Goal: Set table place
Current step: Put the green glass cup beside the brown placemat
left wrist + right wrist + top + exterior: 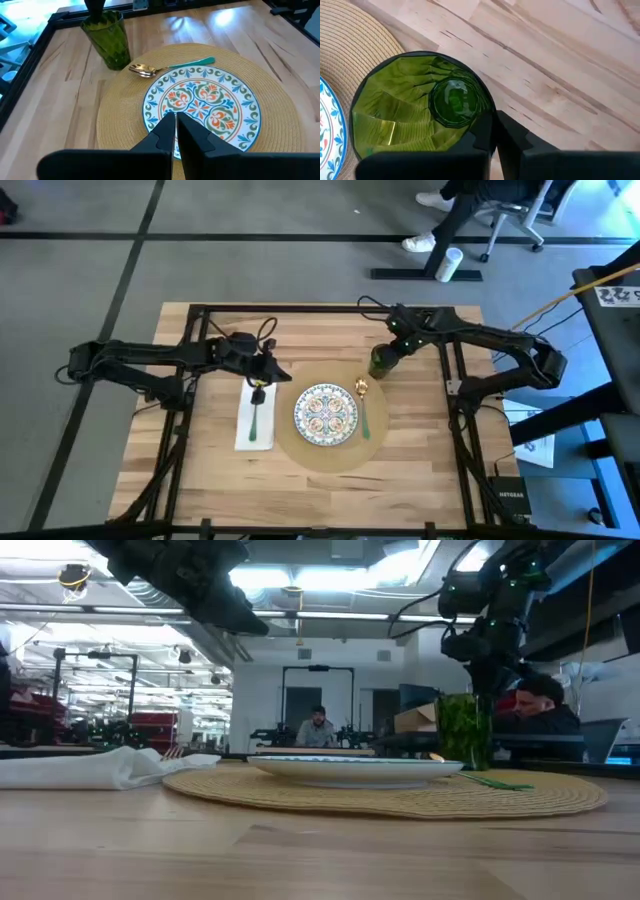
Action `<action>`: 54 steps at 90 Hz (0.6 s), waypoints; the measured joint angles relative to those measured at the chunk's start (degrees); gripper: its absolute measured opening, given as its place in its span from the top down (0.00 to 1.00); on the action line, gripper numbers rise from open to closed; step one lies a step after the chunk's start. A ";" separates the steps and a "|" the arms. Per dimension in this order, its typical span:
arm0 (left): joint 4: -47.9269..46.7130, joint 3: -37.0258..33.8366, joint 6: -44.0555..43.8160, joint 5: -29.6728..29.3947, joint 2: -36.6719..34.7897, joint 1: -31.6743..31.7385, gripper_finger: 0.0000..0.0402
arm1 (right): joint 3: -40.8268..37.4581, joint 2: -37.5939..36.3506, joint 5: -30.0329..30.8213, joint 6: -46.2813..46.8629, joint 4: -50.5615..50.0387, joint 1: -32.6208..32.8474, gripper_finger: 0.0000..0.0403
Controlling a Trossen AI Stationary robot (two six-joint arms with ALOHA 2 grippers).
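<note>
A patterned plate (326, 414) sits centred on the place (330, 452).

Only one piece of writing can be read: the word "NETGEAR" in pale letters on a small dark box (511, 496) that sits off the tabletop, beyond its right edge near the front right corner, in the high view. A white sheet (621, 296) with dark printed marks lies farther off past the right edge toward the back, but its marks are too small to make out. Nothing standing on the tabletop itself carries any legible text, label or number.
</note>
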 joint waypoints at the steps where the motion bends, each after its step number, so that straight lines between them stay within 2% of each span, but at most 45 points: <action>1: 0.00 0.00 0.00 0.00 0.00 0.00 1.00 | 0.00 0.00 0.00 0.00 0.00 0.00 1.00; 43: -0.13 0.00 0.11 0.00 0.00 -0.02 1.00 | 2.03 0.09 1.18 -0.03 -1.44 -0.02 1.00; 54: -0.24 0.00 0.04 0.00 0.00 -0.02 1.00 | 2.17 0.04 1.35 -0.11 -1.85 -1.68 1.00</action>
